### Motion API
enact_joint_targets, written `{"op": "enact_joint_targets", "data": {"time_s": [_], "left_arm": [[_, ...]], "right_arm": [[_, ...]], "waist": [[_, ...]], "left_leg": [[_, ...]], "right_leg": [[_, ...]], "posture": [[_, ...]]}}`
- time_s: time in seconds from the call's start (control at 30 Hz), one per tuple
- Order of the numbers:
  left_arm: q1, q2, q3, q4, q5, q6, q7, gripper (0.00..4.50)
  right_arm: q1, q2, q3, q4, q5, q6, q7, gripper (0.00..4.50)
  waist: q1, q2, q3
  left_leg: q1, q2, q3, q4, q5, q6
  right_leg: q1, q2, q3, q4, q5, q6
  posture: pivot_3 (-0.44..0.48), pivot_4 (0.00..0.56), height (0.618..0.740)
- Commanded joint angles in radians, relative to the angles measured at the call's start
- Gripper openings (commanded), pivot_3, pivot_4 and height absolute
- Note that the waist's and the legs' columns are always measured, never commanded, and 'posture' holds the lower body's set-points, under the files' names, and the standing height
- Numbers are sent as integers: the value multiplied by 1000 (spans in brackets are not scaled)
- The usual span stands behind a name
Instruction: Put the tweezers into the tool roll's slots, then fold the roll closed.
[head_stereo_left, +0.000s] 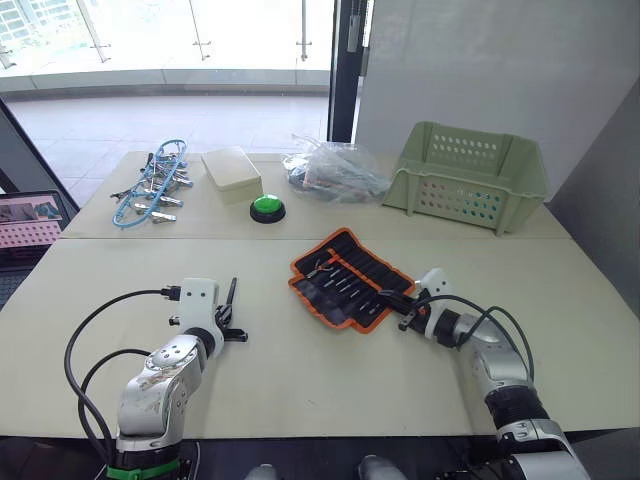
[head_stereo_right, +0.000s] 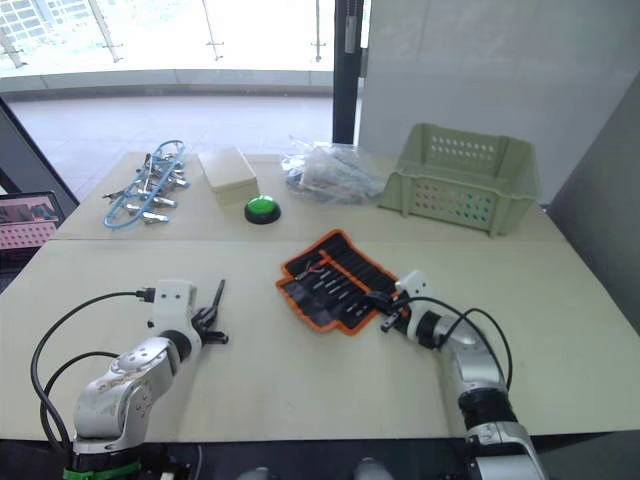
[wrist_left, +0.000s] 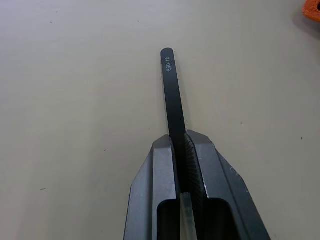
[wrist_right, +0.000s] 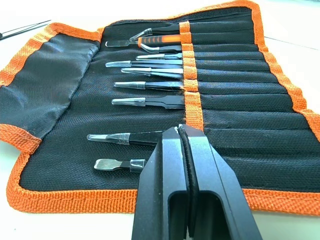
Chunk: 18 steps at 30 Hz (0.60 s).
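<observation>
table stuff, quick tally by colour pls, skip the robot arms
Green: 2, the basket and the round button
Black with orange edging: 1, the tool roll
Black: 1, the tweezers in the left gripper
Cream: 1, the flat box
Clear: 1, the plastic bag
Blue: 1, the cable bundle
Total: 7

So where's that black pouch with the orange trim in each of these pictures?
Left eye view: the tool roll lies open just right of the table's centre, by the right end effector.
Right eye view: the same spot, near the centre.
Left wrist view: just an orange corner at the edge.
Right wrist view: spread wide beyond the fingers, tweezers in its slots.
Shared landmark: the roll's orange edging.
</observation>
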Motion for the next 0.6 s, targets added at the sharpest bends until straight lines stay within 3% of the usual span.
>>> {"op": "enact_joint_targets", "data": {"time_s": [0.03,0.2,0.43,0.6], "left_arm": [[-8,25,13,-40,8,-30,-3,16],[-53,62,-1,-77,-9,-54,-38,16],[-161,150,-96,-94,-89,-25,-200,16],[-343,178,-273,-19,-137,67,-335,16]], "right_arm": [[34,5,35,39,-33,33,-1,0],[33,7,28,37,-28,26,-5,0],[38,11,-10,-35,20,58,-11,0],[34,10,-48,-174,74,127,-39,0]], "waist": [[0,0,0],[1,0,0],[2,1,1],[7,1,7]], "left_leg": [[0,0,0,0,0,0],[0,0,0,0,0,0],[-1,0,0,0,0,0],[-6,-1,0,0,1,-1]], "right_leg": [[0,0,0,0,0,0],[0,0,0,0,0,0],[0,0,0,0,0,0],[-5,0,0,1,0,0]], "posture": [[0,150,740],[0,150,740],[0,150,740],[0,150,740]]}}
